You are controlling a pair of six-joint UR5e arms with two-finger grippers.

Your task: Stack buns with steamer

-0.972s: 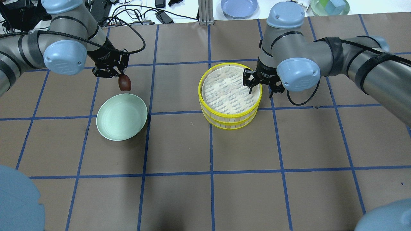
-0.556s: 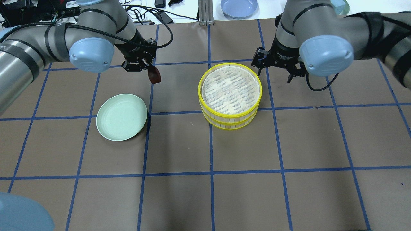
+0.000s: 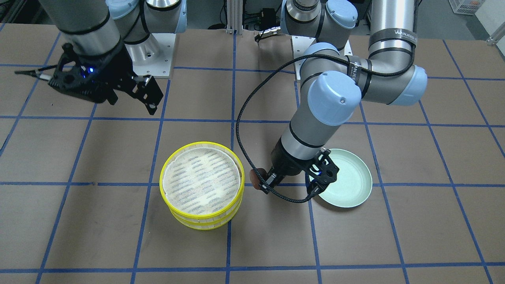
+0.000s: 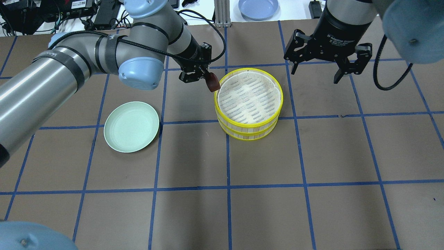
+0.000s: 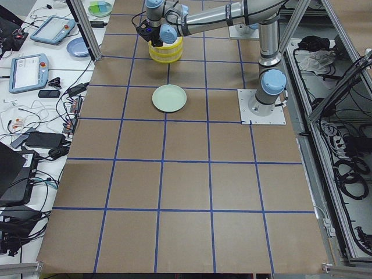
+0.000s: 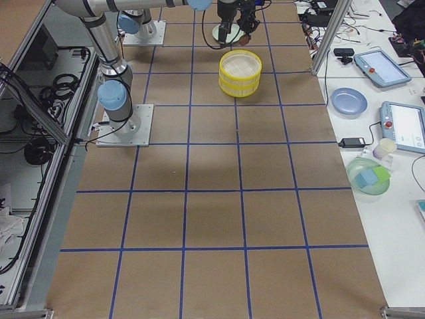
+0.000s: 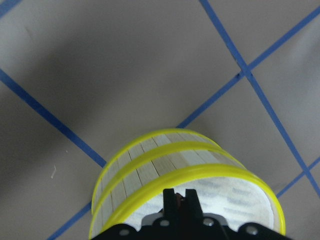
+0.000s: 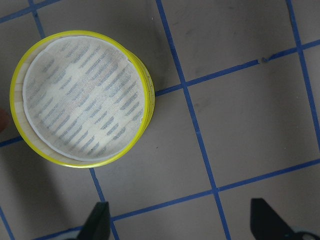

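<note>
The steamer (image 4: 248,130) is two yellow-rimmed bamboo trays stacked at the table's middle; the top tray's white liner is bare. My left gripper (image 4: 209,80) is shut on the dark reddish-brown bun (image 4: 213,84) and holds it just outside the steamer's left rim, above the table. In the front view the bun (image 3: 255,178) hangs beside the steamer (image 3: 201,219). In the left wrist view the shut fingers (image 7: 170,200) hover at the top rim (image 7: 150,155). My right gripper (image 4: 324,73) is open and empty, raised behind and right of the steamer. The off-white bun is hidden.
The pale green plate (image 4: 131,126) lies empty to the left of the steamer. A blue plate (image 4: 258,7) and cables sit beyond the table's far edge. Blue tape lines grid the brown table.
My left gripper carried the brown bun right, from above the green plate to the steamer's left rim. My right gripper lifted off the steamer's right rim and moved back and right.
</note>
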